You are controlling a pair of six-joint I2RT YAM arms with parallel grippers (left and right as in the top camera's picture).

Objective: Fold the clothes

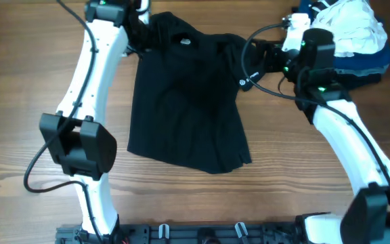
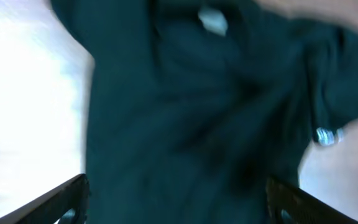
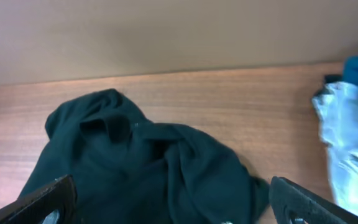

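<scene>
Black T-shirt lies centre frame, collar bunched at top. My left gripper and right gripper flank its shoulders — jaws spread, empty — still moving, high above the table.

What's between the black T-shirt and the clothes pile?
Only bare wooden table, shown in the right wrist view; overhead, the right arm hangs over that stretch.

Evenly lit and sharp overhead with faint soft shadows, motion-smeared across the black T-shirt at the left wrist beside a blown-out white desk, mildly soft at the right wrist.
</scene>
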